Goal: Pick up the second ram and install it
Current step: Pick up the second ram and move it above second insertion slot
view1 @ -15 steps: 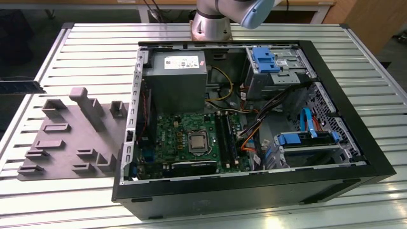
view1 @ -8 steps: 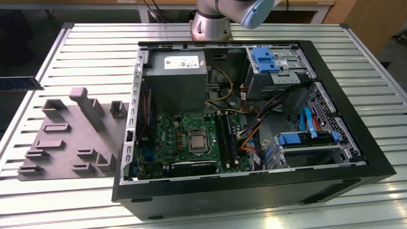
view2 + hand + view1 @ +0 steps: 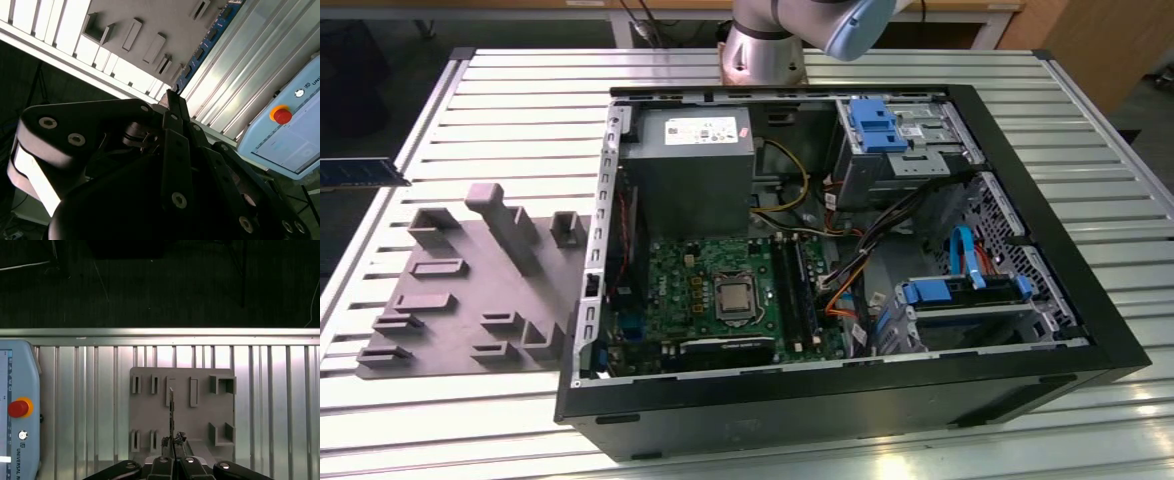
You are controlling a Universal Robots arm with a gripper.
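Observation:
The second ram (image 3: 206,44) is a dark-blue stick with black chips, and my gripper (image 3: 172,98) is shut on one end of it. In the first wrist view the ram (image 3: 171,412) shows edge-on, sticking out from the gripper (image 3: 173,454) above the grey holder tray (image 3: 200,432). In the exterior view the ram (image 3: 360,172) hangs level at the exterior view's far left, beyond the tray (image 3: 454,300) and over the table's edge. The open computer case (image 3: 1067,330) lies to the exterior view's right, with its black memory slots (image 3: 797,280) beside the processor socket.
A grey power-supply box (image 3: 691,160) fills the case's back corner; drive cages with blue clips (image 3: 887,130) and loose cables (image 3: 854,290) sit beside the slots. A teach pendant with a red stop button (image 3: 19,407) lies on the slatted table (image 3: 280,405) near the tray.

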